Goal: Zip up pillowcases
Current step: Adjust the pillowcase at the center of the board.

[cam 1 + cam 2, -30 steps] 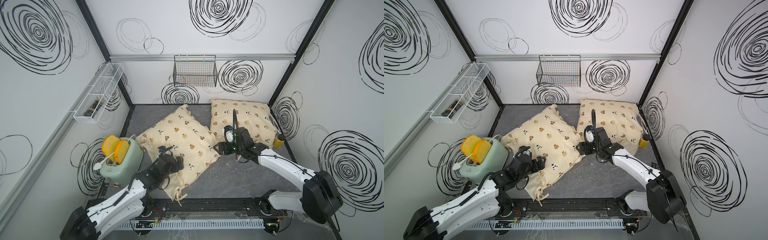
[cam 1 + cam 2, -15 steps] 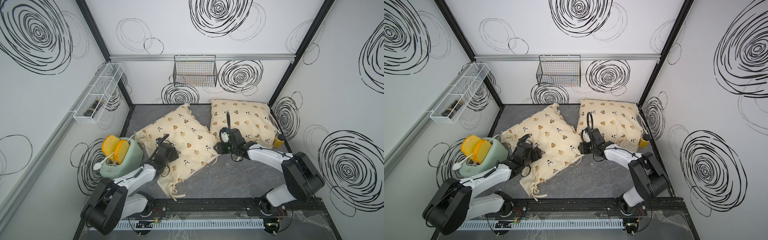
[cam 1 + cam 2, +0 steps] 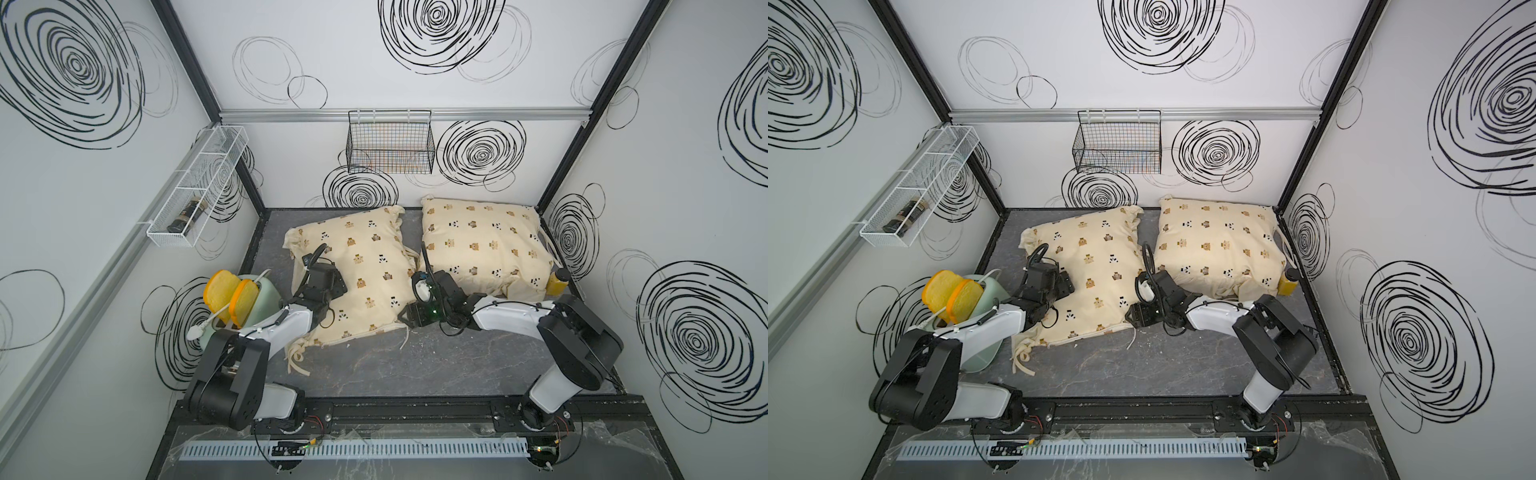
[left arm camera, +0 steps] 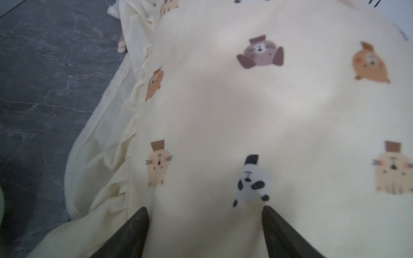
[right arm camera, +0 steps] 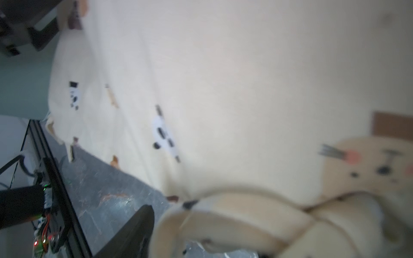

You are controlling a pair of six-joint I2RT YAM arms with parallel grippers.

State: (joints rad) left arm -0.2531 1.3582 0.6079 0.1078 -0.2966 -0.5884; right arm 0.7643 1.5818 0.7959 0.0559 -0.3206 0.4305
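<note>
Two cream pillowcases printed with bears and pandas lie side by side at the back of the grey floor, the left pillowcase (image 3: 365,266) (image 3: 1096,270) and the right pillowcase (image 3: 482,245) (image 3: 1217,245). My left gripper (image 3: 328,280) (image 4: 205,214) rests on the left pillowcase near its left edge, open, with smooth fabric (image 4: 223,111) between its fingertips. My right gripper (image 3: 409,320) (image 5: 205,214) sits at that pillowcase's front right corner. One dark finger (image 5: 140,225) shows far to the side, open; a blurred cream tie strip (image 5: 223,214) hides the other. No zipper shows clearly.
A mint toaster (image 3: 262,299) holding two bread slices stands left of the left arm. A yellow bottle (image 3: 557,282) stands by the right wall. A black wire basket (image 3: 390,145) hangs on the back wall, a white wire shelf (image 3: 195,191) on the left wall. Loose tie strips (image 3: 297,357) trail forward.
The left pillowcase has turned from a diamond lie to nearly square. My left gripper moved back along its left side. My right gripper moved left and nearer, to its front right corner, and is open.
</note>
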